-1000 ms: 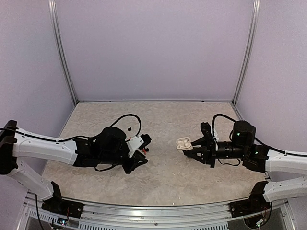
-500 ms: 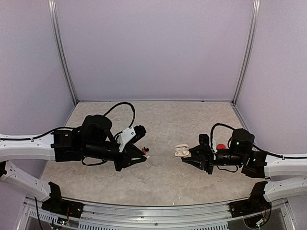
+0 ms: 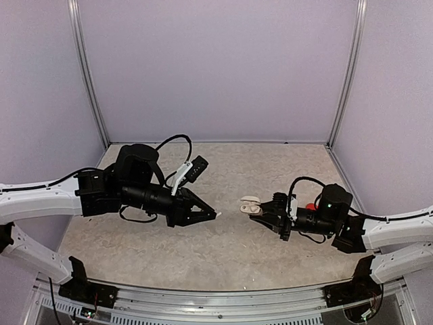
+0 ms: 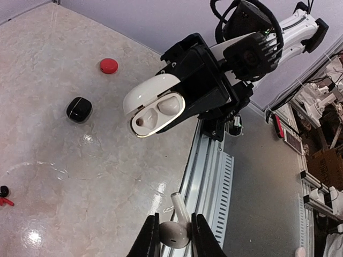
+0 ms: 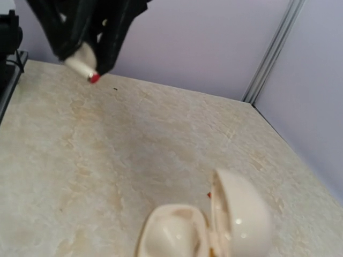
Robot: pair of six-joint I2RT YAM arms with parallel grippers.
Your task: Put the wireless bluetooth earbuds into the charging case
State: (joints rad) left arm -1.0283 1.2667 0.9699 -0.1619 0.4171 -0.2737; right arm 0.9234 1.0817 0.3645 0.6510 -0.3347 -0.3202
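My left gripper (image 3: 212, 216) is shut on a white earbud (image 4: 174, 233), its stem pointing up and away, and holds it above the table. In the left wrist view the fingers (image 4: 152, 238) pinch its bulb. My right gripper (image 3: 262, 210) is shut on an open white charging case (image 3: 249, 205) and holds it off the table, facing the left gripper across a short gap. The case (image 4: 156, 106) shows two hollow sockets. In the right wrist view the case (image 5: 172, 232) and its lid (image 5: 240, 215) fill the bottom, and my own fingers are hidden.
A red case (image 4: 109, 65) and a black case (image 4: 79, 108) lie on the table beyond the white one. A small black earbud (image 4: 4, 190) and a red earbud (image 4: 5, 201) lie at the left. The metal rail (image 4: 209, 176) marks the table's near edge.
My left gripper has risen higher above the table with the white earbud and moved right, toward the case. My right gripper has carried the open case a little to the left.
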